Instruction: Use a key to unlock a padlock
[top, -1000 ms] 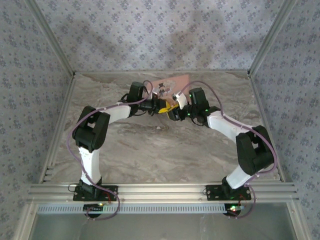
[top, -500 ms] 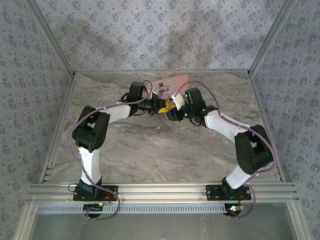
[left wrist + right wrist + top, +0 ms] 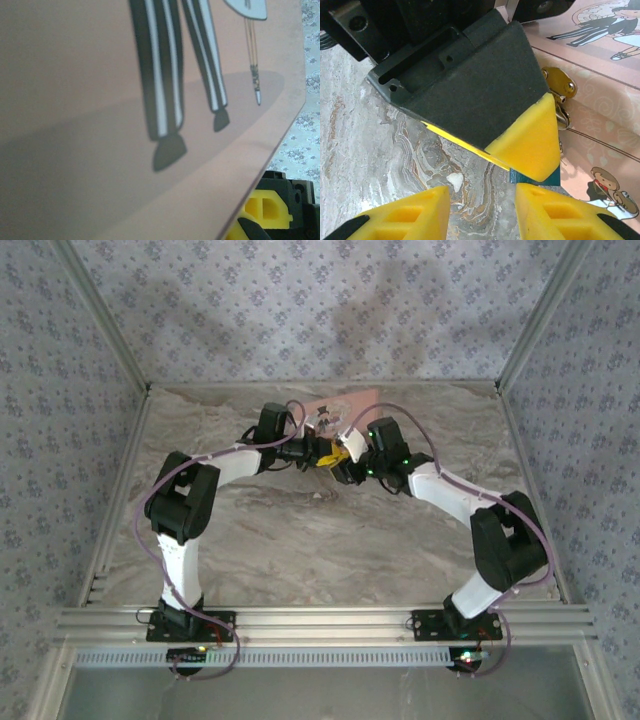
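Near the middle of the surface's far edge lies a pink tin [image 3: 347, 404], and both arms reach in to its near side. The left end effector [image 3: 318, 452] is closed. In the right wrist view its dark fingers lie together with only a thin yellow line between them, ending in one yellow tip just beside the tin's near wall. A small teal corner of the padlock [image 3: 519, 177] sticks out right under that tip and touches it. Most of the padlock is hidden, so I cannot tell whether the fingers clamp it or only rest against it.

The right end effector [image 3: 482, 210] points at the same spot from the right. Its two yellow fingers [image 3: 405, 215] stand partly apart, with bare marbled surface [image 3: 380, 150] showing in the gap between them.

A brass clasp [image 3: 559, 85] sits on the tin's near wall just above the left end effector's tip. The wall is printed with a small brown-haired cartoon figure [image 3: 606, 187]. The top carries a drawn couple [image 3: 600, 25] in dark and white clothes.

The left wrist view lies very close to the pink lid, where a pair of dark striped trouser legs [image 3: 160, 75] and shoes are printed over a grey shadow. A yellow and black finger [image 3: 262, 210] shows past the lid's edge.
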### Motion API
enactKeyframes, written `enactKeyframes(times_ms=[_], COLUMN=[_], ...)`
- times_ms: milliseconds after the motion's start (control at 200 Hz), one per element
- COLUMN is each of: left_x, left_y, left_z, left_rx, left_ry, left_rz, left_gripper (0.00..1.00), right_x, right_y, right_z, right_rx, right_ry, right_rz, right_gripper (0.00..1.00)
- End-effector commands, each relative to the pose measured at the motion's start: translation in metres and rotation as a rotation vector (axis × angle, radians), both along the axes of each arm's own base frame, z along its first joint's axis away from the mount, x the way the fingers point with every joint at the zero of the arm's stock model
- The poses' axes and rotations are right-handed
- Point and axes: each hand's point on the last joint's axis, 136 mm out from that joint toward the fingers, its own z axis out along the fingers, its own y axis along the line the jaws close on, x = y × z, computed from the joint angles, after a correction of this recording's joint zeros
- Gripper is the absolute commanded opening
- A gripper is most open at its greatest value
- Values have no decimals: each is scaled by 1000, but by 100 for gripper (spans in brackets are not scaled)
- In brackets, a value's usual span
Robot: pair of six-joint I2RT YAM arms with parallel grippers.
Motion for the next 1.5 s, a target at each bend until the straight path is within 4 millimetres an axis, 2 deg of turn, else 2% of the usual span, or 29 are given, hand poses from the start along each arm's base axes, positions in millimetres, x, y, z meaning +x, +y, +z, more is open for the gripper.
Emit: enactKeyframes(times_ms=[0,155,375,545,675,780,889,1209,1224,1289,1324,1494], left_x=[-12,-12,-13,-15,-16,-17,-18,-21,-21,-21,-21,-21], left_y=[1,1,1,2,2,3,3,5,5,6,6,6], left_z=[6,6,5,4,3,1,0,-1,-1,0,-1,1], left_rx=[-18,-19,-18,-18,-17,-11,-4,4,5,5,5,2], left_ry=[135,136,137,143,146,144,143,133,132,133,135,134], left_rz=[-34,-36,-36,-39,-42,-45,-48,-47,-47,-48,-47,-50], left_gripper=[0,0,0,0,0,0,0,0,0,0,0,0], right_x=[-9,-10,-3,4,7,5,1,0,1,2,3,6], right_y=[-16,-16,-4,2,3,4,4,1,1,-3,-5,-7], right_z=[-9,-8,-9,-11,-8,-7,-7,-14,-12,-9,-6,-4], right_rx=[-37,-46,-52,-79,-80,-67,-19,112,121,126,125,91], right_ry=[24,17,-4,-15,-18,7,74,248,241,210,192,157], right_rz=[-33,-33,-28,-34,-39,-26,-9,-26,-31,-51,-60,-67], right_gripper=[42,39,39,35,25,10,0,0,3,26,33,37])
